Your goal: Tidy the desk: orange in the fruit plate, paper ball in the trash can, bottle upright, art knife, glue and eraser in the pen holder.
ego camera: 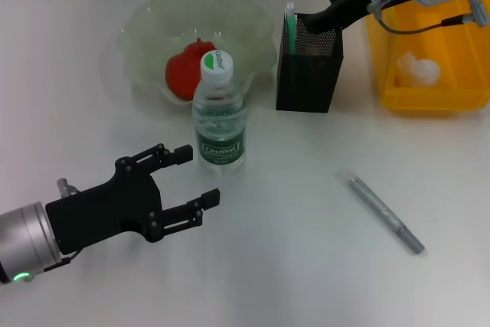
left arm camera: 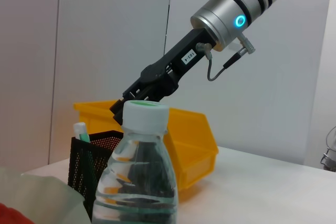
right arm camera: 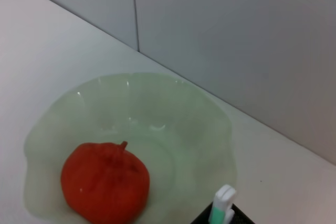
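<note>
The orange [ego camera: 184,74] lies in the pale-green fruit plate [ego camera: 153,24]. The bottle [ego camera: 220,116] stands upright in front of the plate. My left gripper [ego camera: 204,174] is open and empty, just left of the bottle's base. My right gripper [ego camera: 312,24] reaches down at the mouth of the black mesh pen holder [ego camera: 308,74], which holds a green-and-white stick [ego camera: 290,24]. The paper ball [ego camera: 417,69] lies in the yellow trash can [ego camera: 432,101]. A grey art knife [ego camera: 385,213] lies on the table at front right. The eraser is not in view.
The white table [ego camera: 306,266] runs back to a pale wall. In the left wrist view the bottle [left arm camera: 139,182] stands close, with the pen holder [left arm camera: 86,161], the trash can [left arm camera: 194,145] and the right arm behind it.
</note>
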`<action>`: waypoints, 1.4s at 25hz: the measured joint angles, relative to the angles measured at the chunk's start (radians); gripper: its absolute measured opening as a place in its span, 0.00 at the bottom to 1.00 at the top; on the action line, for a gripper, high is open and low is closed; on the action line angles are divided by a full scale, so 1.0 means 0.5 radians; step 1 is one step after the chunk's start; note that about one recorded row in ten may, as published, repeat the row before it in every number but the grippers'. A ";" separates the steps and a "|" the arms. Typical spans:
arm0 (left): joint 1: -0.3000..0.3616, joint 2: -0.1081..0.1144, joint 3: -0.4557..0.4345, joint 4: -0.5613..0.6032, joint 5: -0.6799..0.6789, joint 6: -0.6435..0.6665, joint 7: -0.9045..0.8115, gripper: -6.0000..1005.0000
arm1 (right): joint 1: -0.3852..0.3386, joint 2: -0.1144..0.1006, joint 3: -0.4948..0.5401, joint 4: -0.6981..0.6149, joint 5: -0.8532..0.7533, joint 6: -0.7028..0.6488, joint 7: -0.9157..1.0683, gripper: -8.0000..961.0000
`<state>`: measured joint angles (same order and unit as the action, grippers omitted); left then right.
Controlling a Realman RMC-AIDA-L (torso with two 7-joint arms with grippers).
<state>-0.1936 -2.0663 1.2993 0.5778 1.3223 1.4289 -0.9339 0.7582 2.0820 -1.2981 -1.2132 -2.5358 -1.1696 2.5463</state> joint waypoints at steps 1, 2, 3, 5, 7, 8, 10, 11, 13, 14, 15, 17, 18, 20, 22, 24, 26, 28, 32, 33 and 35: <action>0.000 0.000 0.000 0.000 0.000 0.000 0.000 0.78 | 0.002 0.000 0.000 -0.004 0.000 -0.002 0.000 0.54; 0.000 0.000 0.000 0.000 0.000 0.000 0.000 0.78 | 0.002 0.001 0.000 -0.011 0.000 -0.017 0.002 0.55; -0.005 0.000 0.000 -0.009 0.000 0.008 0.000 0.78 | 0.003 0.002 0.000 -0.023 0.000 -0.039 0.007 0.58; -0.014 0.000 0.000 -0.021 0.000 0.002 0.001 0.78 | 0.000 0.002 0.001 -0.083 0.000 -0.120 0.035 0.64; -0.021 0.000 0.000 -0.030 0.000 -0.002 0.002 0.78 | -0.025 0.004 0.001 -0.219 -0.004 -0.257 0.102 0.70; -0.021 0.000 0.000 -0.030 0.000 -0.002 0.002 0.78 | -0.045 0.004 0.001 -0.306 -0.008 -0.340 0.147 0.73; -0.045 0.002 0.000 -0.064 0.000 -0.002 0.005 0.78 | -0.095 0.004 0.000 -0.515 -0.014 -0.593 0.270 0.73; -0.045 0.002 0.000 -0.064 0.000 -0.002 0.005 0.78 | -0.120 0.004 -0.007 -0.611 -0.016 -0.729 0.326 0.73; -0.046 0.003 0.000 -0.065 0.000 0.000 0.005 0.78 | -0.181 0.004 -0.070 -0.756 -0.023 -0.940 0.417 0.74; -0.047 0.003 0.000 -0.065 0.000 0.001 0.006 0.78 | -0.219 0.005 -0.124 -0.815 -0.035 -1.019 0.466 0.74; -0.047 0.003 0.000 -0.065 0.000 0.000 0.006 0.78 | -0.256 0.005 -0.199 -0.851 -0.069 -1.053 0.526 0.74; -0.047 0.003 0.000 -0.065 0.000 -0.005 0.006 0.78 | -0.313 0.004 -0.363 -0.879 -0.184 -1.085 0.637 0.74; -0.047 0.003 0.000 -0.065 0.000 -0.005 0.006 0.78 | -0.331 0.005 -0.441 -0.869 -0.261 -1.088 0.686 0.74; -0.047 0.003 0.000 -0.065 0.000 -0.006 0.006 0.78 | -0.359 0.009 -0.573 -0.832 -0.364 -1.086 0.748 0.74; -0.047 0.003 0.000 -0.065 0.000 -0.007 0.006 0.78 | -0.383 0.011 -0.669 -0.782 -0.398 -1.048 0.792 0.74; -0.048 0.003 0.000 -0.064 0.000 -0.009 0.006 0.78 | -0.401 0.014 -0.695 -0.739 -0.383 -1.002 0.808 0.74; -0.050 0.003 0.000 -0.064 0.000 -0.010 0.006 0.78 | -0.409 0.016 -0.697 -0.687 -0.358 -0.962 0.812 0.74; -0.050 0.003 0.000 -0.064 0.000 -0.011 0.006 0.78 | -0.407 0.016 -0.699 -0.615 -0.339 -0.927 0.813 0.74; -0.048 0.003 0.000 -0.063 0.000 -0.011 0.006 0.78 | -0.411 0.019 -0.716 -0.482 -0.330 -0.823 0.815 0.74; -0.047 0.003 0.000 -0.063 0.000 -0.011 0.006 0.78 | -0.412 0.020 -0.720 -0.458 -0.322 -0.802 0.815 0.74; -0.047 0.003 0.000 -0.063 0.000 -0.011 0.006 0.78 | -0.410 0.020 -0.722 -0.411 -0.293 -0.776 0.816 0.74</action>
<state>-0.2172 -2.0648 1.2993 0.5461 1.3223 1.4234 -0.9310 0.5530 2.0922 -1.6591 -1.4189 -2.6823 -1.5574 2.9543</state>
